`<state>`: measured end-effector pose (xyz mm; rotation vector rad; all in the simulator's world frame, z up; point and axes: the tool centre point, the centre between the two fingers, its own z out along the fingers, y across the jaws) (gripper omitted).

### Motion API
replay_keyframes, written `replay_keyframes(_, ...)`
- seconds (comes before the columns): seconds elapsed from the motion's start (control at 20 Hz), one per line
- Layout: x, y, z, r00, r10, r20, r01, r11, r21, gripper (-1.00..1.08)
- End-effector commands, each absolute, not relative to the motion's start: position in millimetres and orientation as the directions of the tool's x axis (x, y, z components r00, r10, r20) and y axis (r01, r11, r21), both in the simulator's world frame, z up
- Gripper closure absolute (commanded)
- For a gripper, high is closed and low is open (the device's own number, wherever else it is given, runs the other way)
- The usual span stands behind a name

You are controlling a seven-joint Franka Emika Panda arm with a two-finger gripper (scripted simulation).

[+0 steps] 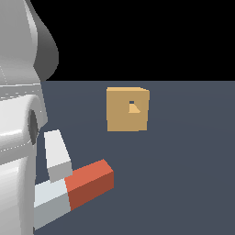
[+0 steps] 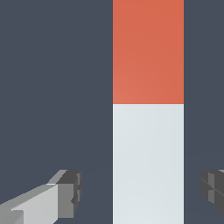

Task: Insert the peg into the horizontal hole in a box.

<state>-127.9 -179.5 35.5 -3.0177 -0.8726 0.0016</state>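
I see tool (image 2: 142, 192) spread wide, straddling peg's (image 2: 148, 131) white half, untouched | box (image 1: 127, 109) at peg's 1 o'clock, well apart

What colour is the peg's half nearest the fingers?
Pale white-grey half of the square-sectioned peg; clearest in the wrist view.

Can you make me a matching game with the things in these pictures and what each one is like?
Things:
1. peg
2. box
3. hole
4. gripper

Descriptions:
A. tan and square, standing on the floor
B. open, with a finger on each side of the pale end of the bar
C. small and dark, in the middle of the tan face
D. half red-orange, half pale grey, lying on the floor

Pairs: 1-D, 2-A, 3-C, 4-B
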Motion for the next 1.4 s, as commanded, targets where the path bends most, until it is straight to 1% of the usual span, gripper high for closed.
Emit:
replay_keyframes(0.0,-128,-179,26,0.846,0.533,0.0,0.533,-0.846,0.0,-0.92)
replay_keyframes(0.25,-128,-179,20,0.846,0.533,0.0,0.533,-0.846,0.0,-0.92)
replay_keyframes(0.3,-128,-179,20,0.846,0.533,0.0,0.533,-0.846,0.0,1.08)
replay_keyframes(0.95,-126,-180,21,0.842,0.54,0.0,0.54,-0.842,0.0,1.08)
replay_keyframes(1.15,-116,-178,24,0.821,0.571,-0.001,0.571,-0.821,0.001,1.08)
replay_keyframes(1.35,-99,-174,29,0.78,0.626,-0.002,0.626,-0.78,0.001,1.08)
